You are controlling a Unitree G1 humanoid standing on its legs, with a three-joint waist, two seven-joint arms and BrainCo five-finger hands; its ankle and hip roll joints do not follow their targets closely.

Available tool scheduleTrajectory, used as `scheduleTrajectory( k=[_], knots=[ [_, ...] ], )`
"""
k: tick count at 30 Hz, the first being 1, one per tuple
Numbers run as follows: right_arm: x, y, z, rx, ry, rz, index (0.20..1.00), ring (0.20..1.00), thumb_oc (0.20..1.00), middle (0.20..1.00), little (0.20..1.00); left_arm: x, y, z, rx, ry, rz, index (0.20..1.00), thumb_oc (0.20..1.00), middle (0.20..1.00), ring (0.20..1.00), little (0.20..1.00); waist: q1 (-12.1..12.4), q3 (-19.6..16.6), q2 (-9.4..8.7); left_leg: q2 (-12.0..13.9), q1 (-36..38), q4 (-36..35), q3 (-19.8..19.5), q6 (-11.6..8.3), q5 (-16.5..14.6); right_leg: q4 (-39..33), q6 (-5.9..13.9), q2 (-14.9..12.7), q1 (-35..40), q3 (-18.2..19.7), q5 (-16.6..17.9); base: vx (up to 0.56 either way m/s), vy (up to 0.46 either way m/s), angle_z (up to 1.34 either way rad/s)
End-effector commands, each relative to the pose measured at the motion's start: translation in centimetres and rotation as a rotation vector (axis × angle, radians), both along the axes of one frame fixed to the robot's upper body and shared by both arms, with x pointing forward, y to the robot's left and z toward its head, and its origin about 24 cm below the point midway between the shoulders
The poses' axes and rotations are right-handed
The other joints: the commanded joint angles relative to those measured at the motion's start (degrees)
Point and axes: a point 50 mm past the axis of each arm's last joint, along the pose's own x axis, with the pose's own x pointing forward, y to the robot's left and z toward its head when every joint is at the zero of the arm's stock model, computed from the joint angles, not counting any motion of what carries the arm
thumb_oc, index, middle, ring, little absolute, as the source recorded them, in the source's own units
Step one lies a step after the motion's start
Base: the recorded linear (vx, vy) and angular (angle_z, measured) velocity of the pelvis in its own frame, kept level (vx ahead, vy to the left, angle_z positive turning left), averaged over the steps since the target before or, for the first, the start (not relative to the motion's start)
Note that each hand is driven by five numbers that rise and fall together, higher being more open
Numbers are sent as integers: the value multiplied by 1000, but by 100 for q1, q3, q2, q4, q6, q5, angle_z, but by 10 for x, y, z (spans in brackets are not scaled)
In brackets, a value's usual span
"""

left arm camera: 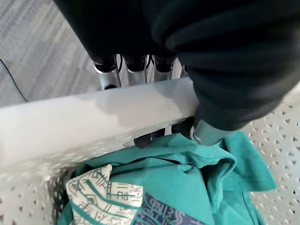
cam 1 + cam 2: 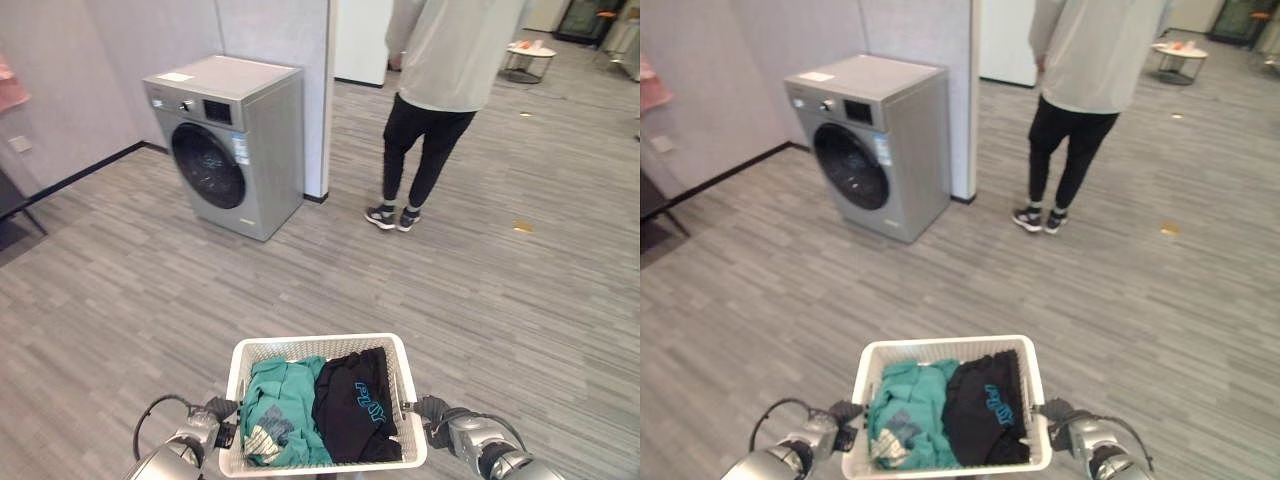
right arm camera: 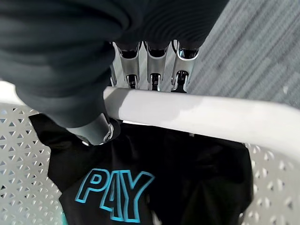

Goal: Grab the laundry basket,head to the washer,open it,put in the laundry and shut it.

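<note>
Grey plank floor (image 2: 520,300) underfoot, white laundry basket (image 2: 395,350) low and close in front holding teal shirt (image 2: 280,395) beside black shirt (image 2: 355,405), left hand (image 1: 140,70) and right hand (image 3: 150,65) curled over opposite rims, washer (image 2: 235,140) door-shut ahead left, person (image 2: 440,90) standing farther right.

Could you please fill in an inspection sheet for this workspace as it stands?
Surface: grey plank floor.
Job's things: white laundry basket carried, holding a teal garment and a black garment; washing machine ahead to the left, door closed.
Clutter: small scrap on floor.
Robot hands: left robot hand and right robot hand each curled over the basket's rim.
Cables: black cable looping at each robot wrist.
Surroundings: person standing right of the washer; round table beyond.
</note>
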Motion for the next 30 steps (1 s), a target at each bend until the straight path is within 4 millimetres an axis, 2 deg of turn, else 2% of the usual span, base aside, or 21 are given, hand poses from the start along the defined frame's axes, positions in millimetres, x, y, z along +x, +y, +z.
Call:
scheduleTrajectory(
  k=[1, 3, 4, 6, 8, 9, 12, 13, 14, 15, 16, 17, 18, 19, 20, 21, 23, 24, 26, 28, 30],
  knots=[
    [9, -3, 6, 92, -63, -73, 200, 200, 200, 200, 200, 30, -57, 9, -192, -87, -43, 200, 200, 200, 200, 200, 27, -44, 275, -205, 384, -2679, 328, -44, 666, -428, 1427, -407, 140, -379, 599, 399, 68, -5],
    [15, -1, 10, 97, -92, -65, 200, 200, 200, 200, 200, 33, -55, 11, -185, -105, -43, 200, 200, 200, 200, 200, 87, -72, 344, -596, 61, -3927, 493, 102, 666, -455, 1534, -355, 279, -298, 510, 370, 93, -20],
    [19, 2, 12, 98, -110, -53, 200, 200, 200, 200, 200, 34, -51, 12, -182, -112, -31, 200, 200, 200, 200, 200, 189, -69, 426, -805, -144, -4600, 368, 199, 1060, -476, 1501, -231, 360, -184, 502, 364, 86, -19],
    [24, 6, 14, 104, -126, -33, 200, 200, 200, 200, 200, 35, -48, 13, -186, -121, -14, 200, 200, 200, 200, 200, 350, -45, 558, -935, -312, -5598, 40, 155, 1503, -497, 1480, -62, 632, 80, 313, 420, 75, -44],
    [28, 7, 16, 103, -137, -23, 200, 200, 200, 200, 200, 34, -45, 13, -185, -123, -6, 200, 200, 200, 200, 200, 470, -56, 633, -914, -462, -5904, -70, 51, 1750, -483, 1433, 27, 841, 291, 166, 541, 98, -99],
    [31, 10, 17, 111, -135, -8, 200, 200, 200, 200, 200, 33, -39, 12, -179, -120, 7, 200, 200, 200, 200, 200, 523, -137, 654, -926, -266, -5835, -133, 134, 1826, -383, 1450, 16, 1019, 494, -32, 670, 178, -126],
    [27, 16, 14, 123, -124, 5, 200, 200, 200, 200, 200, 23, -33, 8, -171, -96, 21, 200, 200, 200, 200, 200, 552, -361, 576, -1019, -175, -5501, 3, 466, 1529, 118, 1535, -270, 1065, 661, -177, 577, 251, -76],
    [24, 18, 12, 136, -115, 9, 200, 200, 200, 200, 200, 19, -31, 6, -168, -87, 25, 200, 200, 200, 200, 200, 547, -439, 460, -1117, -25, -5310, 130, 651, 1168, 772, 1725, -532, 931, 669, 130, 479, 257, -37],
    [24, 18, 12, 136, -115, 9, 200, 200, 200, 200, 200, 19, -31, 6, -168, -86, 25, 200, 200, 200, 200, 200, 552, -443, 458, -1116, -29, -5305, 136, 652, 1163, 779, 1727, -534, 923, 675, 126, 569, 357, -24],
    [25, 20, 13, 156, -119, 6, 200, 200, 200, 200, 200, 21, -33, 7, -170, -92, 20, 200, 200, 200, 200, 200, 518, -413, 461, -1163, 241, -5226, 278, 825, 892, 2048, 1973, -796, 513, 696, 991, 269, 197, 6],
    [25, 20, 13, 156, -119, 5, 200, 200, 200, 200, 200, 21, -33, 7, -170, -92, 20, 200, 200, 200, 200, 200, 524, -415, 459, -1163, 239, -5225, 285, 826, 890, 2057, 1975, -799, 504, 703, 987, 395, 299, -9],
    [27, 21, 14, 160, -125, 16, 200, 200, 200, 200, 200, 23, -35, 7, -175, -99, 17, 200, 200, 200, 200, 200, 490, -345, 517, -1176, 445, -5260, 314, 897, 816, 2587, 2013, -912, 249, 642, 1326, 221, 194, -7],
    [27, 21, 14, 160, -125, 15, 200, 200, 200, 200, 200, 25, -37, 8, -178, -104, 14, 200, 200, 200, 200, 200, 441, -268, 604, -1169, 680, -5365, 324, 943, 756, 3029, 2004, -976, 42, 525, 1407, 332, 278, -17],
    [26, 19, 14, 159, -126, 5, 200, 200, 200, 200, 200, 25, -37, 8, -175, -104, 10, 200, 200, 200, 200, 200, 406, -224, 694, -1152, 818, -5401, 336, 963, 689, 3288, 1997, -998, -187, 394, 1426, 311, 231, 4],
    [24, 18, 13, 163, -122, -8, 200, 200, 200, 200, 200, 27, -37, 9, -171, -107, 8, 200, 200, 200, 200, 200, 311, -150, 731, -1200, 990, -5469, 237, 973, 625, 3435, 1961, -919, -502, 346, 1206, 345, 208, 4],
    [22, 17, 12, 164, -119, -24, 200, 200, 200, 200, 200, 29, -35, 11, -165, -108, 12, 200, 200, 200, 200, 200, 215, -78, 759, -1231, 1191, -5567, 186, 927, 579, 3211, 1907, -885, -821, 138, 983, 361, 157, 10],
    [20, 15, 11, 171, -114, -39, 200, 200, 200, 200, 200, 32, -35, 13, -168, -117, 6, 200, 200, 200, 200, 200, 111, -4, 778, -1268, 1436, -5635, 119, 828, 522, 2548, 1867, -985, -998, -362, 873, 456, 55, 61],
    [18, 11, 10, 171, -109, -82, 200, 200, 200, 200, 200, 33, -37, 13, -165, -112, -11, 200, 200, 200, 200, 200, -68, 51, 636, -1484, 1740, -5618, -172, 653, 317, 749, 1878, -701, -1333, -315, 959, 460, -38, 83],
    [19, 11, 11, 176, -114, -90, 200, 200, 200, 200, 200, 35, -37, 14, -166, -119, -14, 200, 200, 200, 200, 200, -96, 57, 607, -1502, 1874, -5639, -242, 586, 200, 325, 1995, -766, -1490, -325, 1059, 422, -48, 57],
    [19, 10, 11, 180, -119, -93, 200, 200, 200, 200, 200, 37, -36, 15, -166, -128, -10, 200, 200, 200, 200, 200, -157, 63, 570, -1467, 1932, -5569, -271, 546, 117, -168, 2096, -945, -1612, -508, 1399, 318, -62, 54],
    [14, 8, 9, 177, -105, -87, 200, 200, 200, 200, 200, 33, -38, 13, -165, -109, -19, 200, 200, 200, 200, 200, -195, -9, 487, -1485, 2047, -5276, -514, 537, 33, 23, 2023, -775, -1502, -95, 1368, 355, -102, 56]
  ],
)
